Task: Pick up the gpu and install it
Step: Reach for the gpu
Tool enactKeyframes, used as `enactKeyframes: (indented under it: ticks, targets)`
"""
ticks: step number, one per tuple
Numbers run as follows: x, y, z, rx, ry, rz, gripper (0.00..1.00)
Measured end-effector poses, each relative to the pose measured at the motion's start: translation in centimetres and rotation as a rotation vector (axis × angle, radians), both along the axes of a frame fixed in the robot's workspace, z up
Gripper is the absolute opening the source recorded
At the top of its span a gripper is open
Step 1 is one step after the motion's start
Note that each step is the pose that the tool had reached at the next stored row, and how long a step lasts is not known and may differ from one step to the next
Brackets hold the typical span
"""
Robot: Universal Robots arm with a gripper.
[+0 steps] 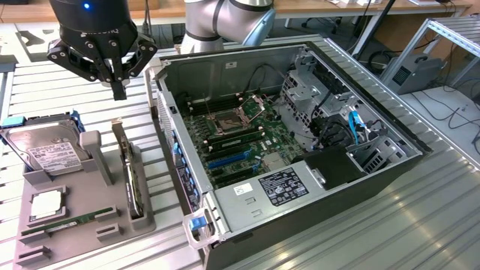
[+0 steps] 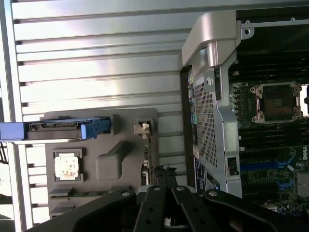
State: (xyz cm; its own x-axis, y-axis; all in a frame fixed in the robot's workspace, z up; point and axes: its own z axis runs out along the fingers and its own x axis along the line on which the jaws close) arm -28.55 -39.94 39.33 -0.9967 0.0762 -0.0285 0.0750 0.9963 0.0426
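My end effector hangs empty, fingers pressed together, over the gpu standing on edge in the gray tray beside the open computer case.

- Open air surrounded the gripper, which hung with its fingers pressed together high over the slatted table.
- Nearly below it, the gpu stood on edge in the grey holder, with its upper edge free from above.
- A raised post of the holder flanked the card on the exterior view's left. The case wall rose close on the right, leaving a narrow lane.
- The computer case lay uncovered, so its blue slots were reachable from above.
- The power supply boxed in those slots at one end, and cables and a drive cage crowded the far side.
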Motion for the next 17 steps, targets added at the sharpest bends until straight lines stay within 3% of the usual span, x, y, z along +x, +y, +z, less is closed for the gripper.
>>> enactKeyframes:
  ticks: [3,9,17]
  targets:
    - [0.0,-0.17,0.00,0.0000,0.0000,0.000,0.11]
    - [0.0,-0.94,0.01,-0.0001,0.0001,0.000,0.11]
    - [0.0,-1.39,0.00,0.0000,0.0000,0.000,0.11]
